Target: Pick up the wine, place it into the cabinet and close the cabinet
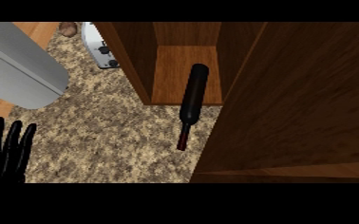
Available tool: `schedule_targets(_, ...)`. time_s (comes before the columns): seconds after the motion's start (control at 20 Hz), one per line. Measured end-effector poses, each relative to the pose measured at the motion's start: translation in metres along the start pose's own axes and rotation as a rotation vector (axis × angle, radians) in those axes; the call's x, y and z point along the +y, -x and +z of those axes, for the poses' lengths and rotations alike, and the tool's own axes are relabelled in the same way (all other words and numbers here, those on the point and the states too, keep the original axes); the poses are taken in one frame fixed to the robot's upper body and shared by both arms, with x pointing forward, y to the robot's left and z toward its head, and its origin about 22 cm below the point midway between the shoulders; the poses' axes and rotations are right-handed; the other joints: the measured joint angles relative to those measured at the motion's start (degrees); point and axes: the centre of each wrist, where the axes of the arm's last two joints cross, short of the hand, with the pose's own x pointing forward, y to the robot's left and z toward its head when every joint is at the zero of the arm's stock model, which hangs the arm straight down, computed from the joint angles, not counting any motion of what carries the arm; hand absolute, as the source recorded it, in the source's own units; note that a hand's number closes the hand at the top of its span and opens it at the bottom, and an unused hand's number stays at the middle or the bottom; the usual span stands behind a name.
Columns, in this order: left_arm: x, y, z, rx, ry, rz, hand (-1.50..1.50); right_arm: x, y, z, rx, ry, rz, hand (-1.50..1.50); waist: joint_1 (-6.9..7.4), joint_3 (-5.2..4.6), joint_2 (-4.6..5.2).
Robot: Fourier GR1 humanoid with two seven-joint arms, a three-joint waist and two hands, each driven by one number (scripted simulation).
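Dark glass wine bottle with a reddish neck lies on its side, half in and half out of the brown wooden cabinet. Base sits on the cabinet's lighter wooden floor; neck and cap stick out over the speckled beige stone counter.

Long axis runs nearly straight into the opening, tilted a little: base points away from me and slightly right, neck points back toward me and slightly left.

My left hand, black, shows at the lower left edge, fingers straight and upright, holding nothing, well apart from the bottle. Resting, I judge. My right hand is not visible anywhere.

The open wooden cabinet door swings out on the right, filling much of that side; the bottle's neck lies just beside its inner face.

Judgement: bottle lies base-first because that end goes in first; the protruding neck would block the door, so it needs pushing deeper before closing.

White toaster with dark knobs stands left of the cabinet.
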Motion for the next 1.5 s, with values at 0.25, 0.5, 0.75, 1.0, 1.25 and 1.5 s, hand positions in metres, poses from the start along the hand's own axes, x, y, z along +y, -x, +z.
schedule_targets(0.25, 0.024, -0.008, -0.01, 0.002, 0.003, -0.012, -1.5, 0.011, -0.003, -0.001, -0.005, 0.057, 0.003, 1.5, -0.15, -0.05, -0.08)
schedule_targets(0.5, 0.038, -0.015, -0.015, 0.007, 0.017, -0.02, -1.5, 0.015, -0.004, -0.003, -0.007, 0.115, 0.002, 1.5, 0.01, -0.08, -0.14)
schedule_targets(0.75, 0.042, -0.017, -0.018, 0.009, 0.02, -0.009, -1.5, 0.026, -0.006, -0.017, -0.065, 0.139, 0.041, 1.5, 0.19, -0.11, -0.11)
schedule_targets(1.0, 0.051, -0.018, -0.024, 0.022, 0.029, 0.018, -1.5, 0.029, -0.01, -0.021, -0.09, 0.169, 0.111, 1.5, 0.37, -0.15, 0.0)
schedule_targets(1.25, 0.043, -0.018, -0.03, 0.026, 0.045, 0.05, -1.5, 0.031, -0.014, -0.029, -0.098, 0.142, 0.154, 1.5, 1.06, -0.13, 0.26)
schedule_targets(1.5, 0.039, -0.019, -0.036, 0.024, 0.054, 0.061, -1.5, 0.03, -0.02, -0.043, -0.108, 0.111, 0.138, 1.5, 1.82, -0.13, 0.51)
